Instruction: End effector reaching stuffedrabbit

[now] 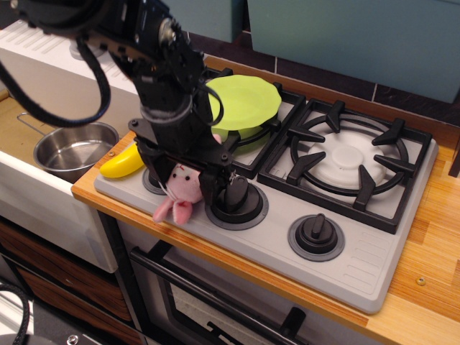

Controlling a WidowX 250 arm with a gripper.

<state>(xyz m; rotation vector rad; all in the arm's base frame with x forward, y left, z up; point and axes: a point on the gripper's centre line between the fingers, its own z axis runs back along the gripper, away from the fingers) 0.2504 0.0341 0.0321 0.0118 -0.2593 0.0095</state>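
**Gripper straddling the plush rabbit at the stove's front edge**

We see the black robot gripper with its wide triangular bracket [182, 178] lowered over the small fluffy pale-pink plush rabbit [179, 192], one finger on each side of its body. The rabbit lies on the grey stove panel [359, 266], between two black knobs. Just left rests a yellow toy banana [122, 162]; behind the arm sits a lime-green plate [248, 104].

No readable text, labels, brands or numbers anywhere; stove knobs [315, 236] show no legible markings at this resolution.
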